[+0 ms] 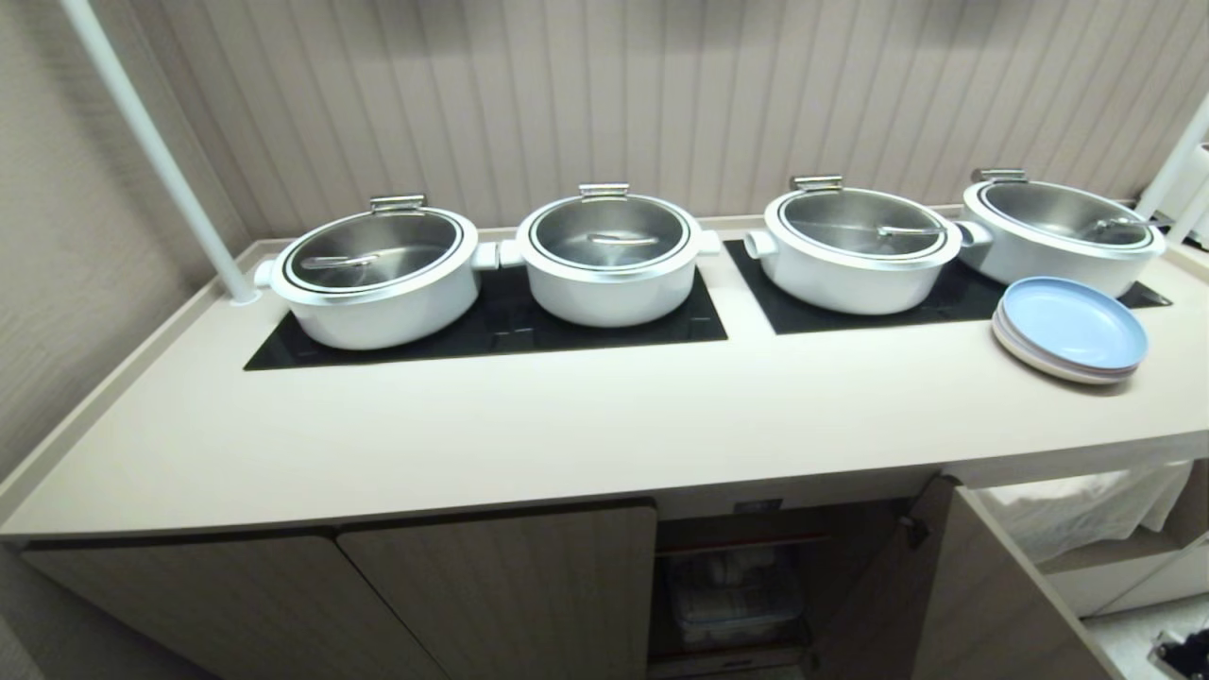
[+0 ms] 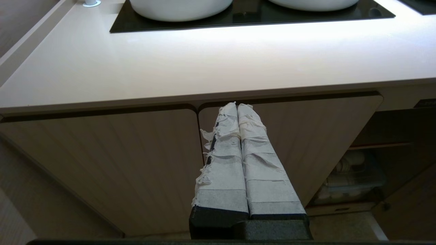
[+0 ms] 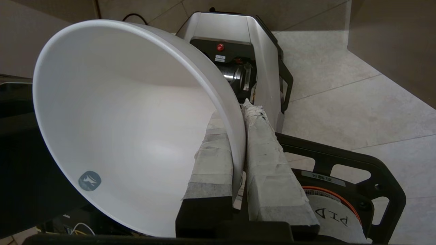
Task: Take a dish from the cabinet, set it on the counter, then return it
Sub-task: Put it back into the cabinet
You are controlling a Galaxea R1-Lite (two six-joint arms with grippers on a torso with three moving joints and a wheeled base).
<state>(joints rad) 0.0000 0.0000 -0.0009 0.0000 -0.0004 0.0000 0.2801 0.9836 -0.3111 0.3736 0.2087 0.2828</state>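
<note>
White ceramic, the dish (image 3: 129, 112) is pinched at its rim by the right tool (image 3: 238, 136), one taped finger inside the wall and one outside, above the tiled floor (image 3: 357, 102) beside the robot's base (image 3: 238, 44). The left tool (image 2: 237, 110) hangs closed and empty before the cabinet (image 2: 102, 163), below the desk (image 1: 567, 425), where four lidded pots (image 1: 378, 274) and stacked plates (image 1: 1072, 331) stand.

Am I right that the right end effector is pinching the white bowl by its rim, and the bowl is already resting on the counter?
Not quite. The right end effector does pinch the bowl by its rim, but the right wrist view shows it held over the floor and robot base, and the head view shows no bowl on the counter.
</note>
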